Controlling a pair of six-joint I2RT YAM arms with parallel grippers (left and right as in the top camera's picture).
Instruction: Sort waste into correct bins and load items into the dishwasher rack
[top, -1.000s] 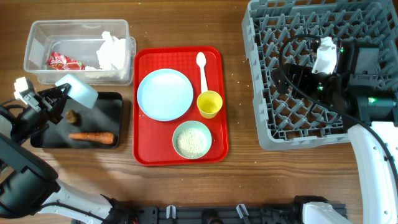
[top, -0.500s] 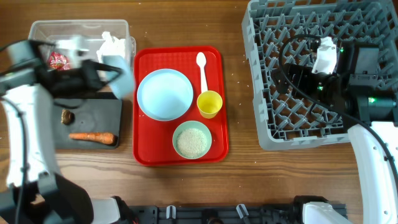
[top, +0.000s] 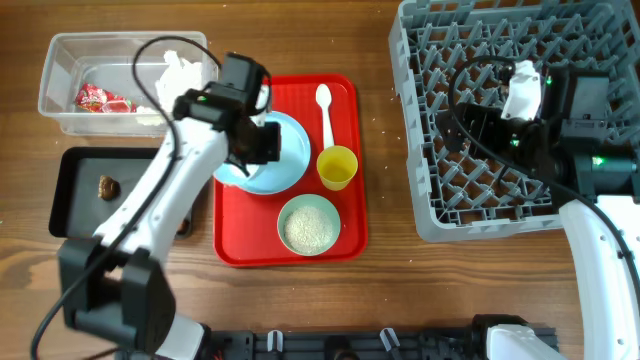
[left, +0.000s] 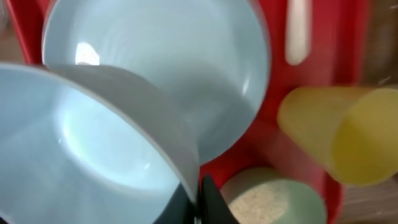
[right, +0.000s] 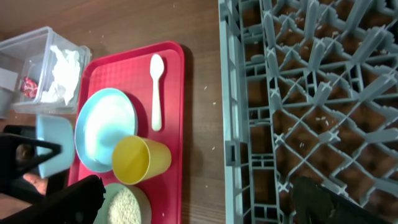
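My left gripper (left: 198, 200) is shut on the rim of an empty light blue bowl (left: 81, 149) and holds it over the light blue plate (left: 180, 62) on the red tray. The held bowl also shows in the right wrist view (right: 53, 152). In the overhead view the left gripper (top: 256, 140) hangs above the plate (top: 292, 165). A yellow cup (top: 337, 166), a white spoon (top: 324, 103) and a bowl of rice (top: 308, 223) sit on the tray. My right gripper (right: 199, 208) is open and empty over the grey rack (top: 430, 205).
The clear tub (top: 55, 70) at the back left holds the white napkin (top: 180, 78) and red wrapper (top: 100, 100). The black tray (top: 70, 215) holds a brown scrap (top: 107, 185); my left arm hides the carrot. The red tray (top: 235, 245) lies in the middle.
My left arm swung right with the bowl, from over the black tray to over the plate on the red tray. The right arm has not moved.
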